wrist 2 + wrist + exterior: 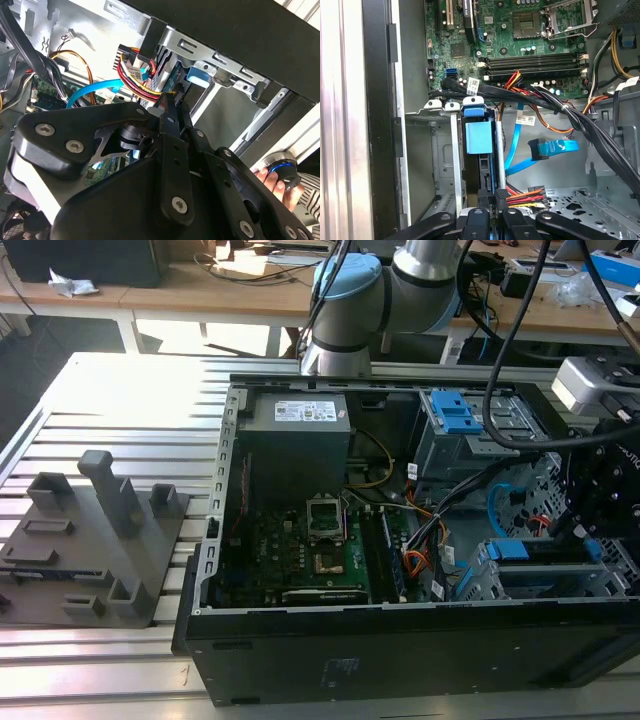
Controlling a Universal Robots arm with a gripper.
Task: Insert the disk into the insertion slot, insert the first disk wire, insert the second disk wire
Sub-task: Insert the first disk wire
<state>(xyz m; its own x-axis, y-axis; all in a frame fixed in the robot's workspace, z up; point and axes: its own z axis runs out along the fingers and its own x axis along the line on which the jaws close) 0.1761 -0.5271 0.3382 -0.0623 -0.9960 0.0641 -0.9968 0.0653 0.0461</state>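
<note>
Fingers point(171, 125) are seen closed on the disk point(479, 137), which is seated in the insertion slot point(454, 155): step 1 judged done. First disk wire point(525, 196) lies just beside them, seating unclear; second disk wire point(555, 147) hangs unplugged nearby.

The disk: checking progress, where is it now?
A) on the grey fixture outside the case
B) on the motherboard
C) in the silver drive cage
C: in the first wrist view the disk stands between the walls of the silver drive cage.
</note>
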